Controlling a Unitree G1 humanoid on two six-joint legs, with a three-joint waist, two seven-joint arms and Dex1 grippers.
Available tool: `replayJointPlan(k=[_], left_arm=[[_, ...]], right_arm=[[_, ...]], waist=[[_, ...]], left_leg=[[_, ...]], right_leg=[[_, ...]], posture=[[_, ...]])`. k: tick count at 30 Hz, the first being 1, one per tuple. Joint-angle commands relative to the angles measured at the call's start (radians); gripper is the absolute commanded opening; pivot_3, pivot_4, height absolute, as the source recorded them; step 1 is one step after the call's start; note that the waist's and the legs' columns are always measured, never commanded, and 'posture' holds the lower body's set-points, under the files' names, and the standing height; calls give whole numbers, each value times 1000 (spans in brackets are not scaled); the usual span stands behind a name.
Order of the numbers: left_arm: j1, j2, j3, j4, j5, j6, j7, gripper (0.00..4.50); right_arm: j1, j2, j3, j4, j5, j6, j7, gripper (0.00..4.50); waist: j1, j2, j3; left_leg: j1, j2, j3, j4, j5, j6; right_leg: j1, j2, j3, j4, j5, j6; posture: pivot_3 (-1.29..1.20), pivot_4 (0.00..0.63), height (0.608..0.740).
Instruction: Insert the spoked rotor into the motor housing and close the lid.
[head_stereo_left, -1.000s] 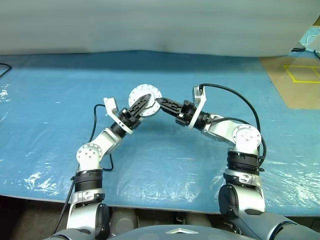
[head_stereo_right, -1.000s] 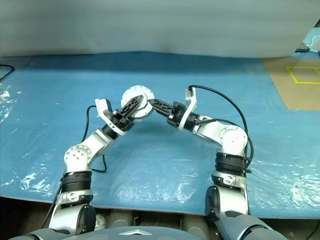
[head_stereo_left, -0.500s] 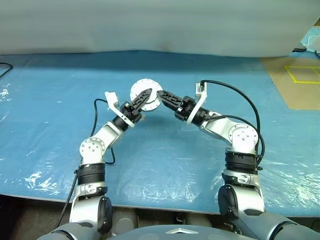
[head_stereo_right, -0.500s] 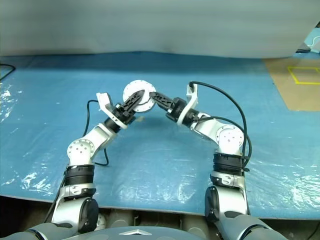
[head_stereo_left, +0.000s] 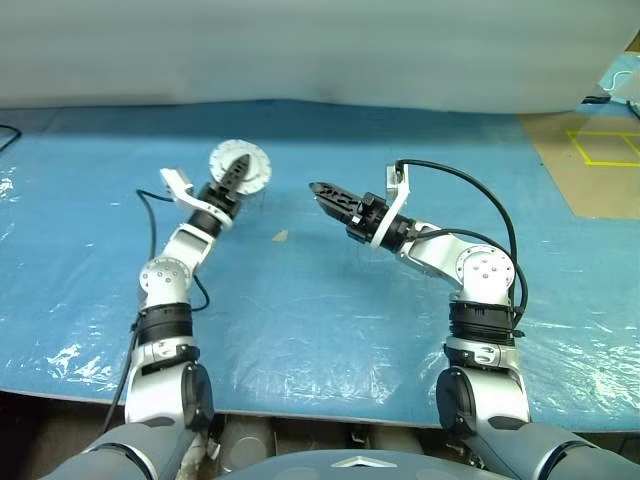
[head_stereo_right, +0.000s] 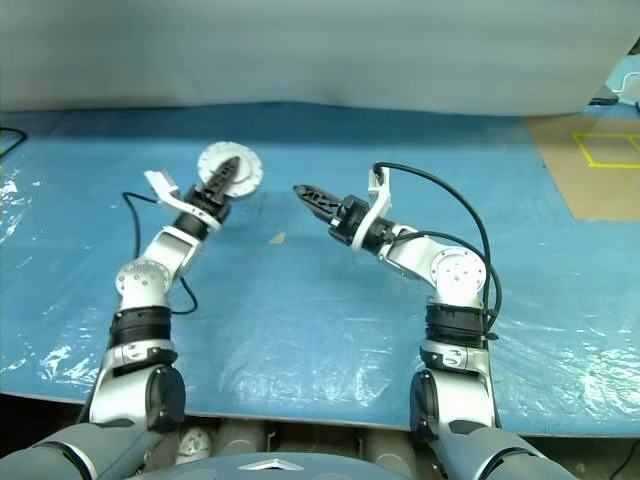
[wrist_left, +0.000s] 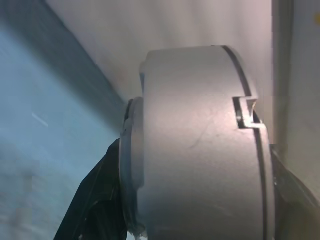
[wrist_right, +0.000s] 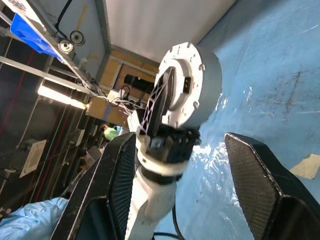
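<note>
Blue plastic sheet (head_stereo_left: 320, 300) covers the whole work surface, wrinkled, shiny. Pale wall or foam sheet behind it. Tan floor patch with yellow tape square (head_stereo_left: 605, 148) at far right.

Left gripper (head_stereo_left: 234, 172) is raised over the far left part of the sheet and clamped on the motor housing (head_stereo_left: 240, 166), 1 finger across the flat bolted face, the other behind. Housing is held on edge, face toward the head camera, clear of the sheet. Left wrist view has its grey side wall (wrist_left: 200, 145) with a notch and seam line, so the lid looks already seated. That is a guess. Spoked rotor: can't tell, presumably inside.

Right gripper (head_stereo_left: 322, 191) is empty, fingers apart, pointing toward the housing but well apart from it. Looks like it has let go so the left arm carries alone.

Small tan scrap (head_stereo_left: 281, 236) lies on the sheet between the arms.

Next is likely setting the housing down.
</note>
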Motion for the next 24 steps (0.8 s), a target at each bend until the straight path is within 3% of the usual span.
replayJointPlan(k=[1,5,12,15,18,24], left_arm=[[-93,92,64,117,89,-172,13,2728],[-159,194,89,360,193,-315,30,2728],[-200,241,87,616,302,-409,22,2728],[-204,237,99,650,308,-403,-3,3402],[-181,239,101,680,328,-404,-5,4408],[-155,301,106,738,403,-460,117,4463]], right_arm=[[-11,-5,5,-26,4,-12,13,2911],[-11,-9,14,-22,-13,-19,19,2911],[-11,-11,25,-20,-37,-23,31,2911],[-9,-10,27,-24,-44,-24,32,2955],[-5,-10,26,-25,-51,-27,22,2955],[-3,-7,28,-27,-64,-28,27,2955]], waist=[[0,0,0],[1,-1,0],[28,-2,1],[31,-5,3],[30,-5,3],[15,-4,2]], left_leg=[[0,0,0,0,0,0],[-1,0,-2,0,0,0],[-8,0,-8,2,0,0],[-10,0,-12,5,0,0],[-11,0,-13,6,0,0],[-8,0,-13,7,0,0]], right_leg=[[0,0,0,0,0,0],[0,0,-2,0,0,0],[0,-1,-9,0,0,0],[0,-1,-11,1,0,0],[0,-1,-12,1,0,0],[1,-1,-10,2,0,0]], posture=[[0,150,740],[0,150,740],[0,150,740],[0,150,740],[0,150,740],[0,150,740]])
